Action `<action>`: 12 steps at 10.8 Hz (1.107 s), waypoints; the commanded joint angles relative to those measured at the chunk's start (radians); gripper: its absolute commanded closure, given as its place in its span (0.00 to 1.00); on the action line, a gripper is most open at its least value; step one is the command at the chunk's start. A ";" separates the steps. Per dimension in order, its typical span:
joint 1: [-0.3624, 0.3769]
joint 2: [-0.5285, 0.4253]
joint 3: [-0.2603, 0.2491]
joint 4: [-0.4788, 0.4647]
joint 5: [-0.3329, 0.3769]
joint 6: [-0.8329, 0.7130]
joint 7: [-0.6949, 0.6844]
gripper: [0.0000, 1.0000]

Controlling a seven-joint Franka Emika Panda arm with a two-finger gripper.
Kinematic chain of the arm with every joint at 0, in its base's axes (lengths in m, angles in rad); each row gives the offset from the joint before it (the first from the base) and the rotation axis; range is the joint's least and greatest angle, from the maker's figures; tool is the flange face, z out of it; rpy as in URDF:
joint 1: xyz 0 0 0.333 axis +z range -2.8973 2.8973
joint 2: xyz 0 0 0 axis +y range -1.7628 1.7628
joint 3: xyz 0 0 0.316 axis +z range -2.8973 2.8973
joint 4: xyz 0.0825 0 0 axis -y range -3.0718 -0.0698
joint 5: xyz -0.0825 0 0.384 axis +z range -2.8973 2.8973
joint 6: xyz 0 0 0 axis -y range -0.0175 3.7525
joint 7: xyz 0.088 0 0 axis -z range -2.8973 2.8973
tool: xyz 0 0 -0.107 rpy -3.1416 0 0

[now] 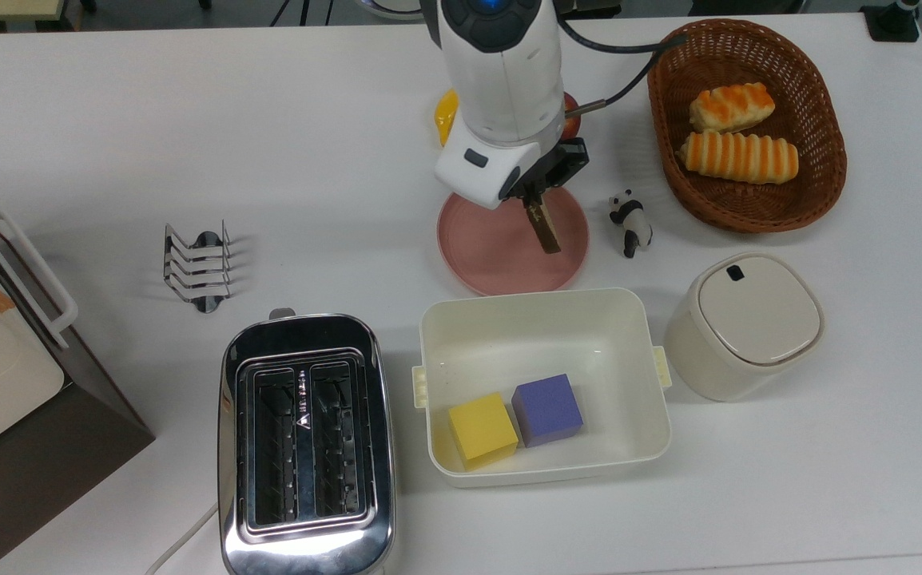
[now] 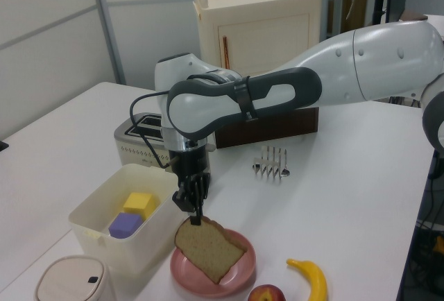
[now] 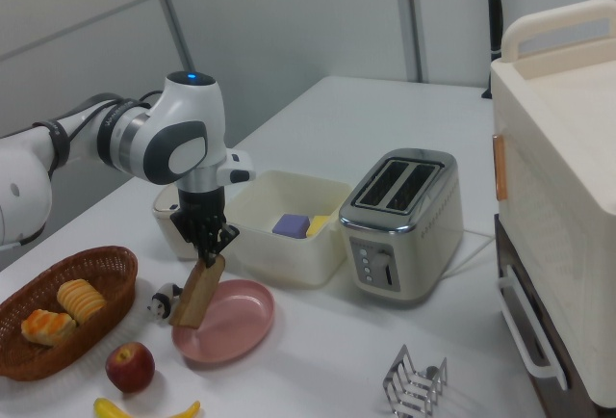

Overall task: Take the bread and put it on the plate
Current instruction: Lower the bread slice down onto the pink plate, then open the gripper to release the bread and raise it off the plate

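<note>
The tool (image 2: 195, 212) is pinched tight on the bread (image 2: 209, 249), which hangs over the plate (image 2: 241, 273) near 3 o'clock in the top view, so next it should lower and let go.

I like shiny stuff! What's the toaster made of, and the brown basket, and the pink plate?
The toaster's top looks like polished metal: it gleams in the light. The brown basket seems to be woven wicker, going by the criss-cross strands on its rim. The pink plate looks like smooth matte plastic, though it could be glazed ceramic; its plain even colour does not settle that.
</note>
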 commanded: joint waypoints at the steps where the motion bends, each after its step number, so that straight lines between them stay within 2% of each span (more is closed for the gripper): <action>1: 0.009 0.004 0.009 -0.005 0.017 -0.004 -0.018 0.99; 2: 0.009 0.015 0.009 -0.005 0.013 -0.002 -0.018 0.82; 3: 0.008 0.030 0.009 -0.003 0.002 -0.004 -0.018 0.54; 4: 0.005 0.038 0.009 0.009 -0.010 -0.004 -0.018 0.35; 5: 0.005 0.038 0.008 0.009 -0.047 -0.004 -0.018 0.09; 6: 0.000 0.037 0.007 0.009 -0.068 -0.006 -0.018 0.00; 10: -0.069 0.024 -0.006 0.053 -0.075 -0.009 -0.057 0.00; 12: -0.101 0.003 -0.006 0.075 -0.120 -0.012 -0.064 0.00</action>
